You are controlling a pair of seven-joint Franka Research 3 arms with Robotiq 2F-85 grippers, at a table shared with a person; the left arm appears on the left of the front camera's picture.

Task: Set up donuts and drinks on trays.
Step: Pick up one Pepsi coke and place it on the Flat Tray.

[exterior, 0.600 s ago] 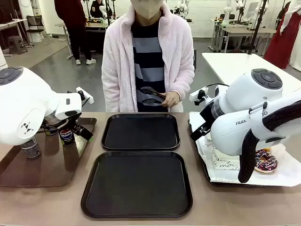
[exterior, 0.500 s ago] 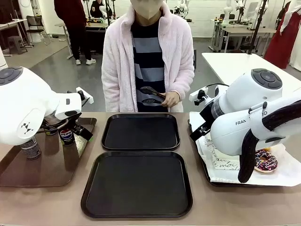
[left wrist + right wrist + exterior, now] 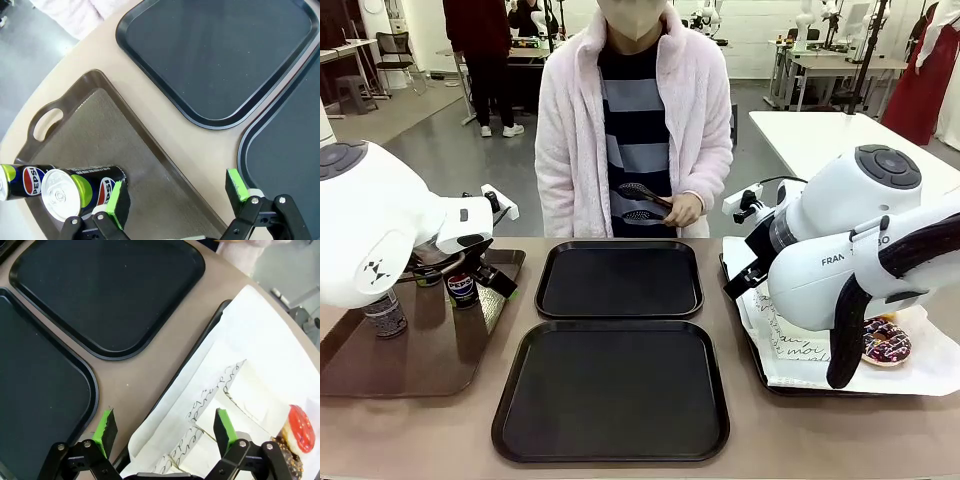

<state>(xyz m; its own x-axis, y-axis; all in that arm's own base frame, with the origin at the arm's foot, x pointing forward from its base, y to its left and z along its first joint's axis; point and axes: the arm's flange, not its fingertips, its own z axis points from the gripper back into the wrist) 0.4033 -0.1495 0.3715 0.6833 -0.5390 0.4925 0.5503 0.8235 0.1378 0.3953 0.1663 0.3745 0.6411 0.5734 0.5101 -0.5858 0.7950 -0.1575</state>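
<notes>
Two matching black trays lie in the middle of the table, the far tray (image 3: 620,280) and the near tray (image 3: 612,392), both bare. A Pepsi can (image 3: 461,288) and a grey-white print can (image 3: 386,313) stand on the brown tray (image 3: 430,350). My left gripper (image 3: 177,192) hangs open over that tray's rim, with a Pepsi can (image 3: 80,187) just outside one of the fingers (image 3: 118,200). A second Pepsi can (image 3: 20,180) stands beside it. My right gripper (image 3: 165,427) is open over the paper-lined tray's edge, above printed sleeves (image 3: 215,405). A chocolate-sprinkle donut (image 3: 885,342) lies there, and a red-iced donut (image 3: 296,426).
A person in a pink fleece stands at the far side holding black tongs (image 3: 642,195). The white-paper-lined tray (image 3: 920,375) sits at the right, and the brown handled tray (image 3: 100,125) at the left. Both big arm bodies crowd the table's sides.
</notes>
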